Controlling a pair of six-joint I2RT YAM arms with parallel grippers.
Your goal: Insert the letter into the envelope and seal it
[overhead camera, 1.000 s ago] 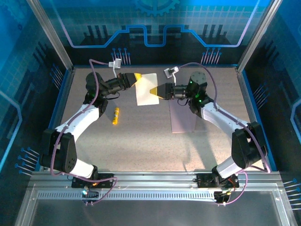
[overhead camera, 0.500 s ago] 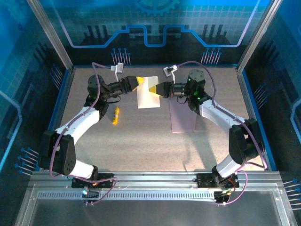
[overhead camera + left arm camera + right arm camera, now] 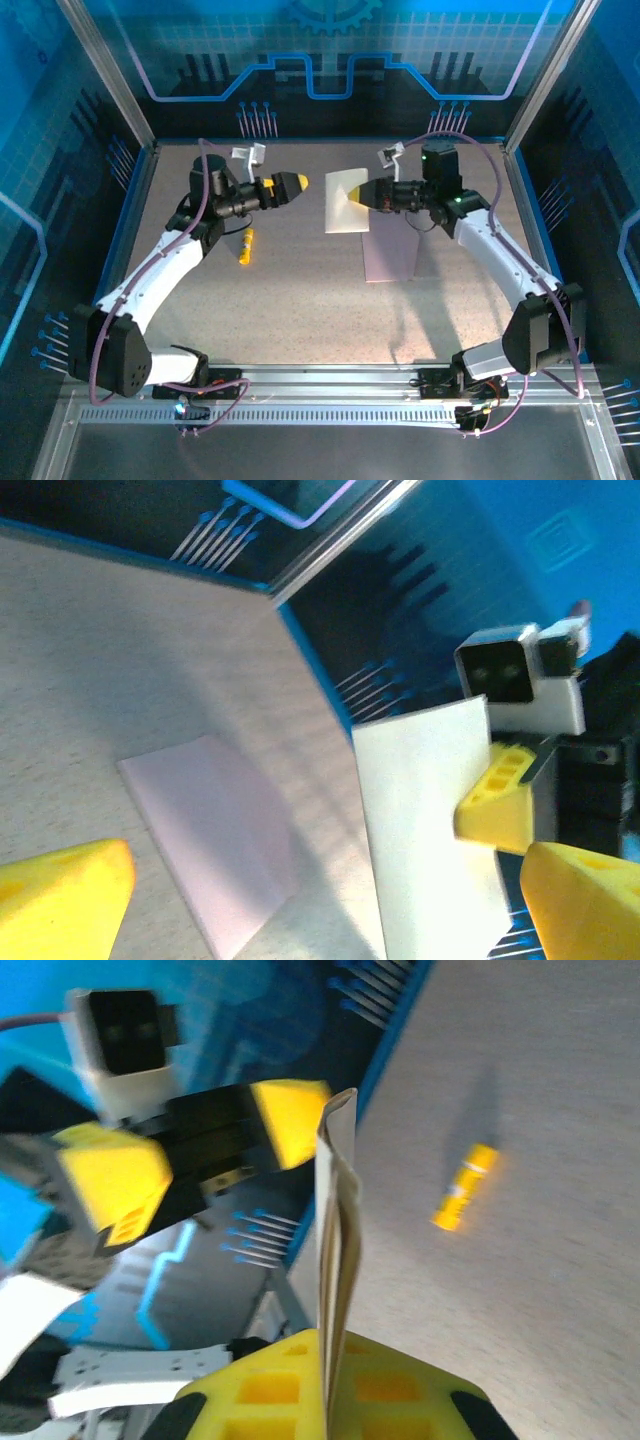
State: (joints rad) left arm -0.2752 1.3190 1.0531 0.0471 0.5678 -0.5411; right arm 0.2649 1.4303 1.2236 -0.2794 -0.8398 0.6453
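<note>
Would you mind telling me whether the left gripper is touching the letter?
Apart. The top external view shows a clear gap between the left gripper and the letter, which is held by the right gripper.

The letter [image 3: 345, 200] in the right pincer [image 3: 358, 197] is pale tan, close to cream under the light, with a thin darker edge. That pincer has yellow fingers on a black body, and the left pincer [image 3: 300, 185] facing it has the same colours. On the near side of the right pincer the envelope [image 3: 392, 255] is plain pale pink. On the near side of the left pincer the stick [image 3: 245, 245] is yellow with a paler band. The table [image 3: 300, 310] is grey-beige with fine speckles. The arms [image 3: 165, 265] are white and black, and the cables [image 3: 205, 190] are purple. Beyond both pincers the wall [image 3: 330, 50] is blue with a fine grid and a lighter blue outline
</note>
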